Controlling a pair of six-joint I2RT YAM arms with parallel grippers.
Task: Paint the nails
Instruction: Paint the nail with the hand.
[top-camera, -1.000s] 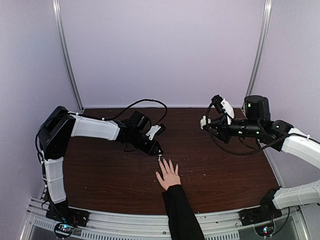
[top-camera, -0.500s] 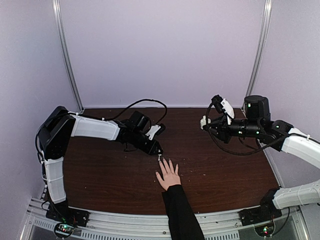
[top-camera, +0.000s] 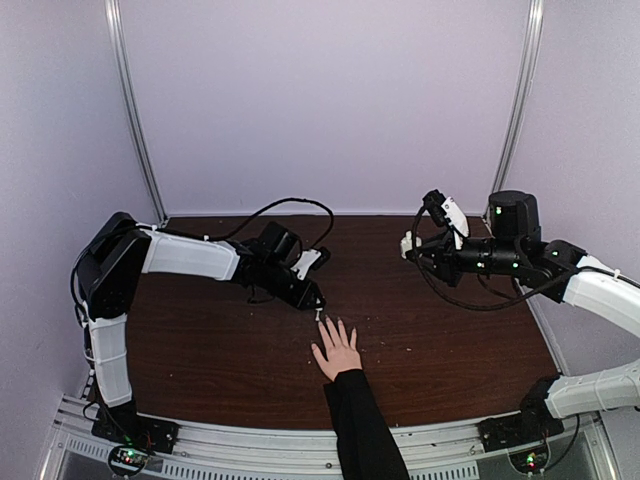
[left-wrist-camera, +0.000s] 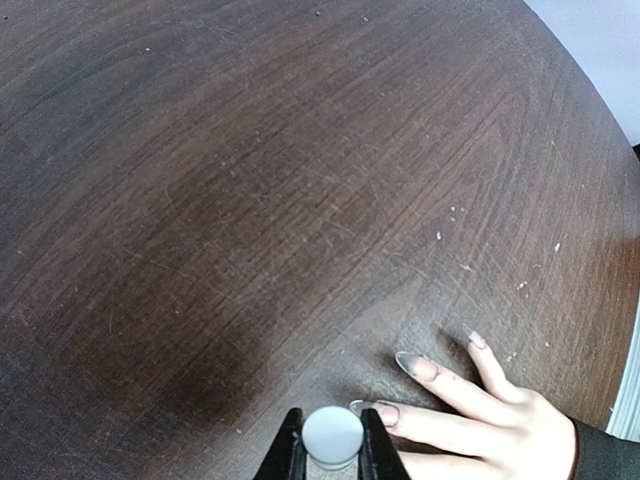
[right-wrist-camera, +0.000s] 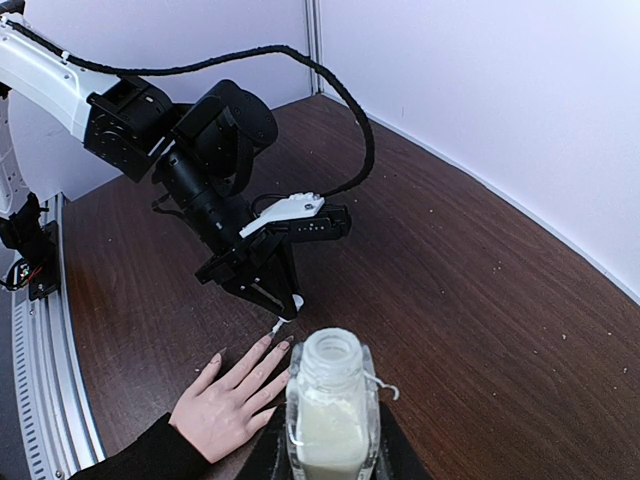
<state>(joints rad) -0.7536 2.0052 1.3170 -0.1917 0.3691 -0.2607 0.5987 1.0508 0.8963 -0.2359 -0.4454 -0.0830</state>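
Hand is lying flat on the bench front-centre, long axis running front to back, nails pointing away from the arm bases, just beside the left gripper, which is clamping a white cap. Right gripper is clamping an open bottle, well apart at right. Left wrist view is showing the nails up close; the right wrist and top external views are showing the brush stem under the left gripper.
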